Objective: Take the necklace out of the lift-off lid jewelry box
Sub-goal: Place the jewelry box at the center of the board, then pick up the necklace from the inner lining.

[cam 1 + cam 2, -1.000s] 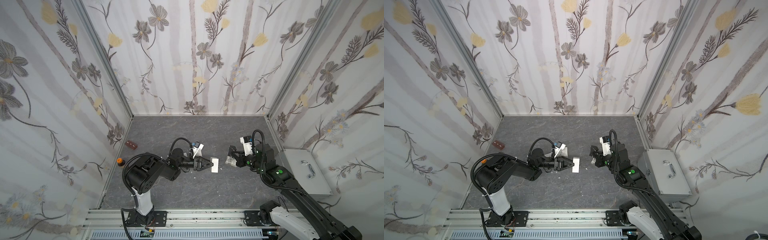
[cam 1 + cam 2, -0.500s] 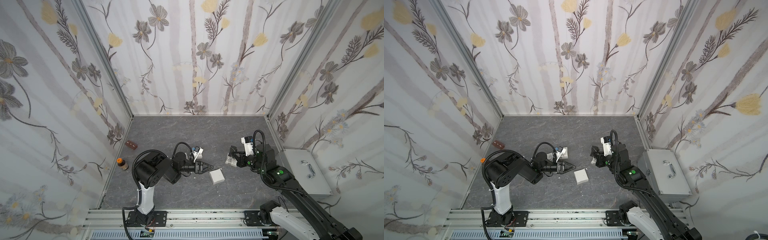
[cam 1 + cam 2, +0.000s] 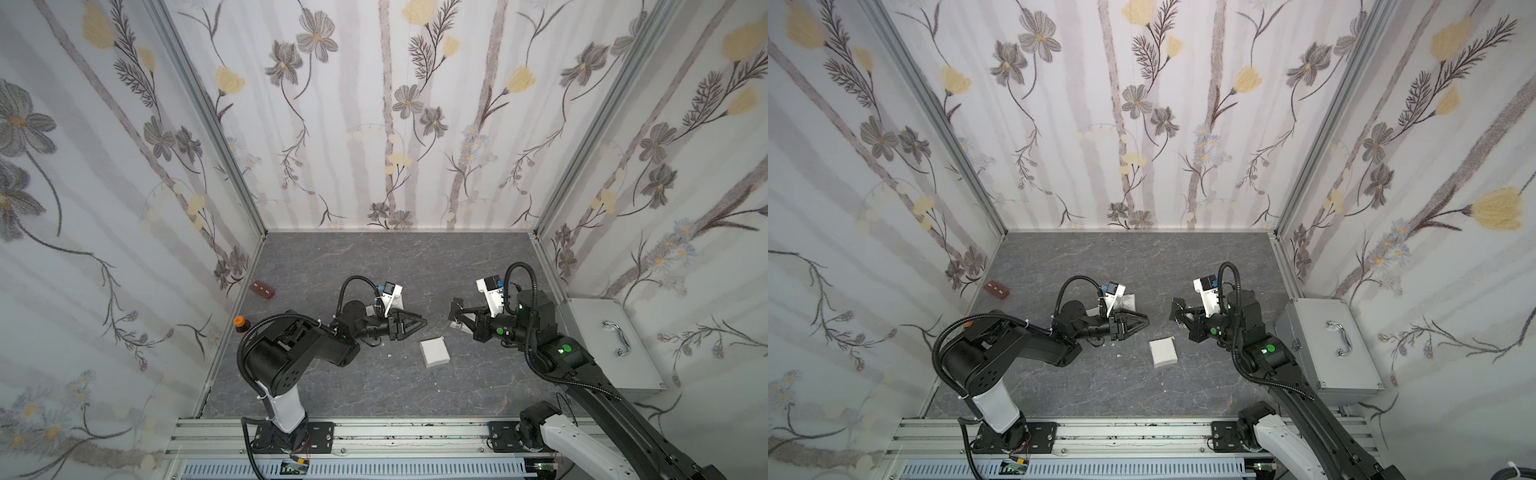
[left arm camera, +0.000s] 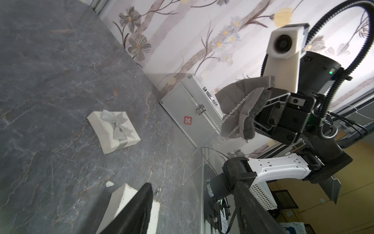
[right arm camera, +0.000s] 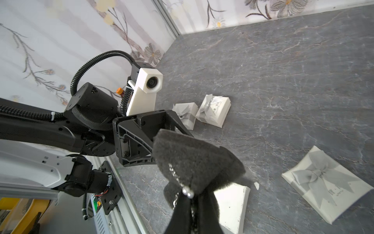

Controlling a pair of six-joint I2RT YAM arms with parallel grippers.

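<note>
Lifted out: the right gripper (image 3: 462, 318) pinches the grey foam pad (image 4: 232, 95), necklace (image 4: 236, 108) draped across it, right of centre, clear of the white box (image 3: 434, 352) below; left gripper (image 3: 422, 322) gapes empty (freeing the chain looks the remaining job)

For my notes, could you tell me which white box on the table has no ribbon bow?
The plain white box, with bare faces; the other boxes each carry a grey bow.
</note>
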